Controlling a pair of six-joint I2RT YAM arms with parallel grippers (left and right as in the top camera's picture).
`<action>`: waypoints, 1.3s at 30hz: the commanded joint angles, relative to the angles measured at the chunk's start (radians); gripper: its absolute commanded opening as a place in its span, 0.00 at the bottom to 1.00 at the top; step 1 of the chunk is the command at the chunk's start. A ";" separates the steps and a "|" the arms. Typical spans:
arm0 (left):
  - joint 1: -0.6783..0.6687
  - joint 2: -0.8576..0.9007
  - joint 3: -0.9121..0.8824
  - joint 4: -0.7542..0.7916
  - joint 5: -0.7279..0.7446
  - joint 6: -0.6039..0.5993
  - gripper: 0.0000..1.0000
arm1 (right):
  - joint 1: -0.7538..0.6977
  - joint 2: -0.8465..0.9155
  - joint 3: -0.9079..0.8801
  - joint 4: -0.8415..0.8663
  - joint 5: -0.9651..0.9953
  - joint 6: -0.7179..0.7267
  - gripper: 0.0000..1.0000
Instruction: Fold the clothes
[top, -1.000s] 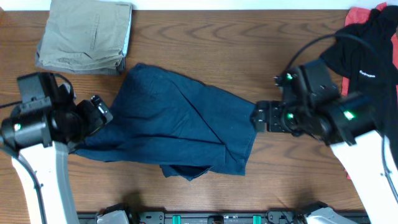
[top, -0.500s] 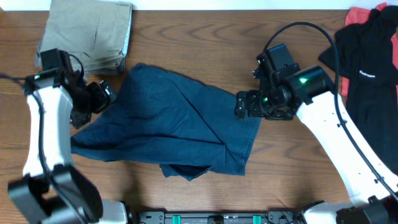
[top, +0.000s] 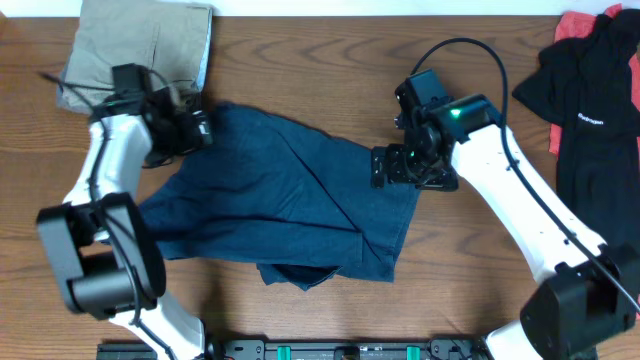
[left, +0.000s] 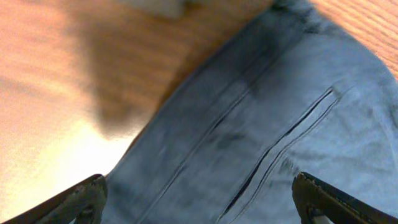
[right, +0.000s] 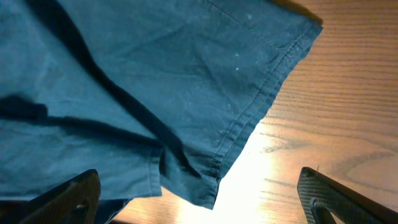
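Note:
The dark navy garment lies spread and rumpled on the wooden table, partly folded over itself. My left gripper is open over its upper left corner; the left wrist view shows blue cloth with seams between the wide-apart fingers. My right gripper is open over the garment's right hemmed edge; the right wrist view shows the hem corner between the fingers, with bare wood beside it. Neither gripper holds cloth.
Folded khaki-beige trousers lie at the back left, close to my left gripper. A black T-shirt with white lettering lies over red cloth at the far right. Bare wood shows in front.
My left gripper has moved up and right from the garment's left edge to its upper left corner. My right gripper has moved left onto the right hem. The left edge has not shifted.

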 joint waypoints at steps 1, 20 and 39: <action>-0.036 0.037 0.017 0.036 -0.026 0.052 0.95 | 0.011 0.030 0.000 0.004 -0.001 -0.002 0.99; -0.047 0.196 0.017 0.225 -0.069 0.067 0.86 | 0.004 0.054 0.000 0.014 0.058 0.005 0.99; -0.047 0.224 0.017 0.179 -0.068 0.066 0.08 | -0.089 0.208 0.000 0.129 0.174 0.089 0.96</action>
